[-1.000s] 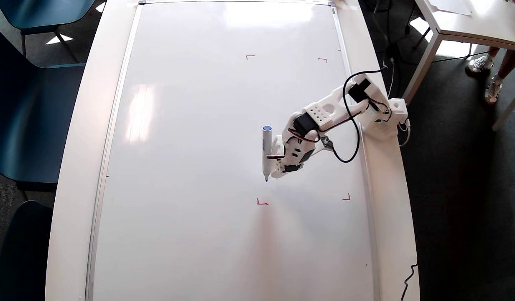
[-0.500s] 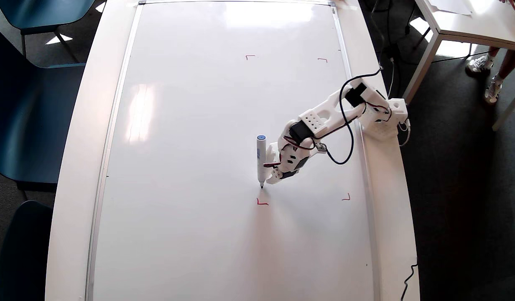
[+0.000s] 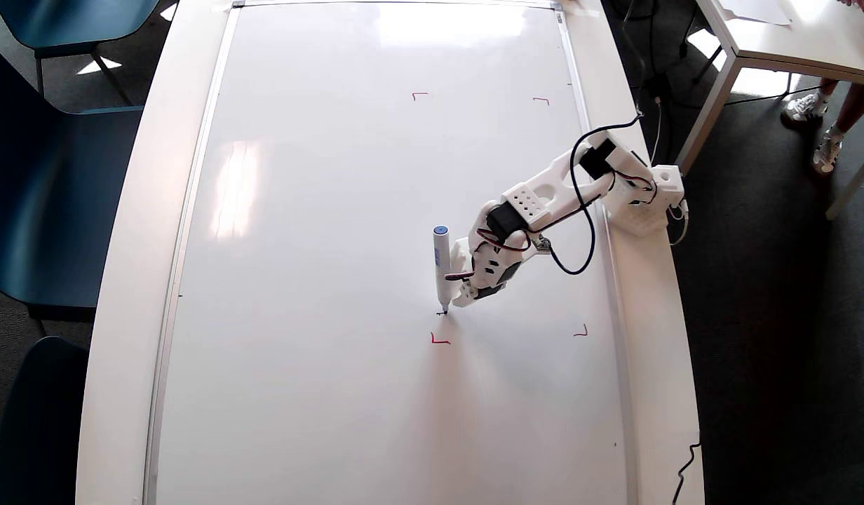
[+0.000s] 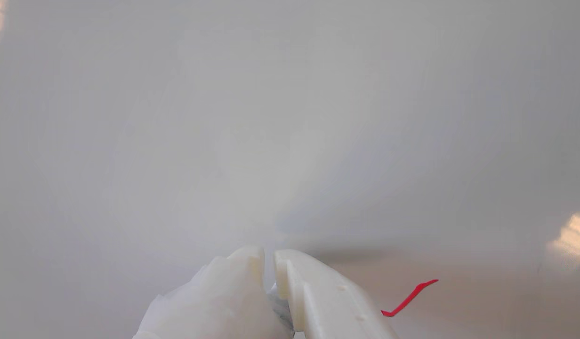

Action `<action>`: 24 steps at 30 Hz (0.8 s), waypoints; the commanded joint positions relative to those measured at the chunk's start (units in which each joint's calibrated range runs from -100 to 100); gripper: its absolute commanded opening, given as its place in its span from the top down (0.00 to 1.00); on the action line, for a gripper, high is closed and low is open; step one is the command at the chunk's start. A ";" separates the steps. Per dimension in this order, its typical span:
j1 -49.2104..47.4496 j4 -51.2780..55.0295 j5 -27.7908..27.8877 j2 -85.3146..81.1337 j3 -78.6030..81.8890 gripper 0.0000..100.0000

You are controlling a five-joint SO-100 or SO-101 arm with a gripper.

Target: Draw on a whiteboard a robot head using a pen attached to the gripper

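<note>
**Desk:** What does the overhead view show, starting with the biggest thing?

**Photographer:** The whiteboard [image 3: 320, 245] fills the long table, its glossy face bare of any robot head. Only four red corner marks [image 3: 440, 340] frame a drawing area on its right half. The white arm reaches in from the right edge, and the gripper [image 3: 461, 298] sits low over the board, just above the lower-left mark.

**Desk:** And the pen?

**Photographer:** The pen [image 3: 441, 270] is fixed alongside the gripper. Its long axis runs nearly straight up and down the overhead view, blue cap toward the top, dark tip pointing down at the board. A tiny dark speck sits at the tip, so the nib appears to be touching.

**Desk:** The fingers?

**Photographer:** In the wrist view the gripper [image 4: 269, 256] has its jaws almost closed, a thin slit between them; whether they clamp anything cannot be told there.

**Desk:** Which step is this?

**Photographer:** Seemingly the very first stroke. The next move likely calls for steady contact while dragging the nib along one side of the marked area.
</note>
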 commanded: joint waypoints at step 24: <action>-6.52 -0.93 -2.47 -29.83 44.61 0.99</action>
